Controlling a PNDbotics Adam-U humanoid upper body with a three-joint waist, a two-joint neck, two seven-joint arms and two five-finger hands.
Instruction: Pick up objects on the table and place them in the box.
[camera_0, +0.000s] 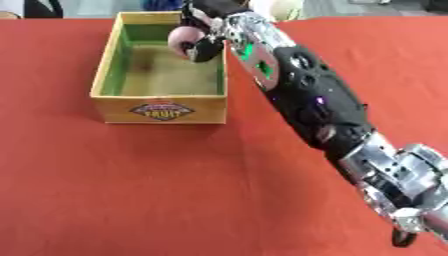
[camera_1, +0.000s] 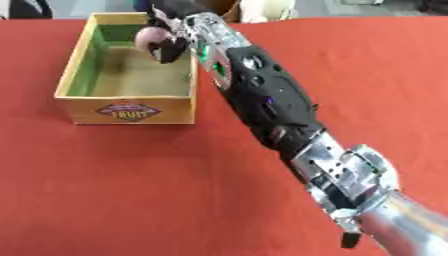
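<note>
Red cloth is covering the bench (camera_0: 131, 190) across the whole frame. Sitting in the upper left of the frame is a wooden box (camera_0: 159, 109), open at the top, with green-tinted inner walls and a label reading "FRUIT" on its near face. The box floor is showing bare wood in the part that is visible.

Entering from the lower right corner, the right arm (camera_0: 306, 100) is running diagonally up toward the upper centre of the frame, with silver joints at the lower end and a black forearm casing carrying small green and purple lights. The right hand (camera_0: 203, 36) is hanging above the far right part of the box opening, at the top centre of the frame. Its fingers are curling round a pale pink rounded object (camera_0: 181, 38), which is showing on the left side of the hand, above the box interior and near the far wall. The object is not touching the box floor.

Only the right hand is appearing in the two views.
</note>
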